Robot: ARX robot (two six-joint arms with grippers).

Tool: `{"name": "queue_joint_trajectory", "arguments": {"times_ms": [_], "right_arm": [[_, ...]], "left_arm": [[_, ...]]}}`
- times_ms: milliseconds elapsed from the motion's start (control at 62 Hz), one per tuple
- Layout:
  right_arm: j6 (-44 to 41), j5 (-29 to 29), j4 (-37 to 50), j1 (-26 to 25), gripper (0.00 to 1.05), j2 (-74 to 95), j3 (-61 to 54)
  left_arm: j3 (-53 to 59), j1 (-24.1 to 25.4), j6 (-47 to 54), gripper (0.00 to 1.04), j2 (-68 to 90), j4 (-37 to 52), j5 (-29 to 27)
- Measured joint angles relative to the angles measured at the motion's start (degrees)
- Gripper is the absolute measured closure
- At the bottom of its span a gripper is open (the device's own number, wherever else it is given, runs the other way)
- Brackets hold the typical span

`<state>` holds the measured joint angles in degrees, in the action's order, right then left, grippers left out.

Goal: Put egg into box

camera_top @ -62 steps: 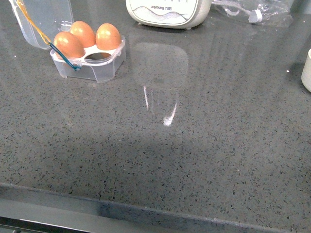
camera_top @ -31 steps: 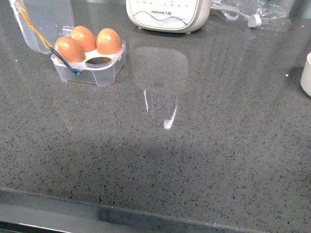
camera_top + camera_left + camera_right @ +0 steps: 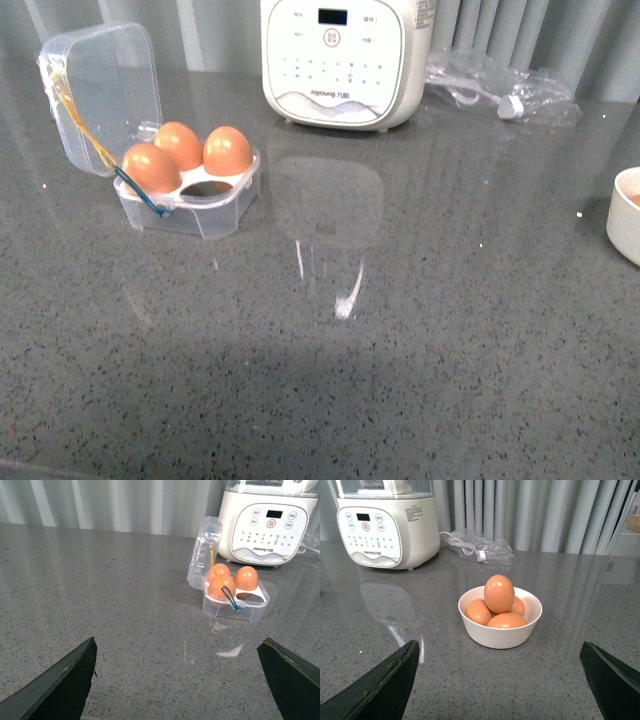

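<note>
**Both arms at standby above the bench.** The left jaws and the right jaws are each spread wide apart and empty. The egg, topmost of four in a white bowl, lies straight ahead of the right jaws, between their tips. The clear box, with its lid raised, three slots filled and one free, lies ahead of the left jaws, off their midline. The smooth, perched shell is judged liable to be cracked by a hard squeeze, or rolled off its neighbours by an off-centre one. The bench is glossy grey speckled stone. A white Joyoung appliance and pleated grey curtains stand beyond.
</note>
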<state>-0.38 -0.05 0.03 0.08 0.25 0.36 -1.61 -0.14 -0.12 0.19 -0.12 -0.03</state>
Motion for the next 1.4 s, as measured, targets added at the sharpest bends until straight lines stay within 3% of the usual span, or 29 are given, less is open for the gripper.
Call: {"name": "queue_joint_trajectory", "arguments": {"times_ms": [242, 274, 339, 548, 645, 806, 1016, 1210, 1403], "right_arm": [[0.0, 0.0, 0.0, 0.0, 0.07, 0.0, 0.0], [-0.1, -3.1, 0.8, -0.9, 0.07, 0.5, 0.0], [-0.4, -10.4, 8.7, -2.8, 0.07, 6.2, 0.4], [-0.7, -8.8, 34.7, -3.3, 0.07, 34.9, 8.9], [-0.9, -7.2, 40.5, -3.2, 0.07, 49.3, 15.9], [-1.3, -5.0, 37.4, -2.1, 0.07, 68.5, 27.4], [-0.9, -3.6, 28.0, -1.2, 0.07, 80.1, 38.7], [-1.2, -3.5, 22.0, -1.6, 0.07, 84.8, 41.6], [-1.3, -3.5, 21.7, -2.6, 0.07, 86.1, 40.7]], "left_arm": [[0.0, 0.0, 0.0, 0.07, 0.0, 0.0, 0.0], [0.0, 0.0, 0.0, 0.07, 0.0, 0.0, 0.0], [0.0, 0.0, 0.0, 0.07, 0.0, 0.0, 0.0], [0.0, 0.0, 0.0, 0.07, 0.0, 0.0, 0.0], [0.0, 0.0, 0.0, 0.07, 0.0, 0.0, 0.0], [0.0, 0.0, 0.0, 0.07, 0.0, 0.0, 0.0], [0.0, 0.0, 0.0, 0.07, 0.0, 0.0, 0.0], [0.0, 0.0, 0.0, 0.07, 0.0, 0.0, 0.0], [0.0, 0.0, 0.0, 0.07, 0.0, 0.0, 0.0]]}}
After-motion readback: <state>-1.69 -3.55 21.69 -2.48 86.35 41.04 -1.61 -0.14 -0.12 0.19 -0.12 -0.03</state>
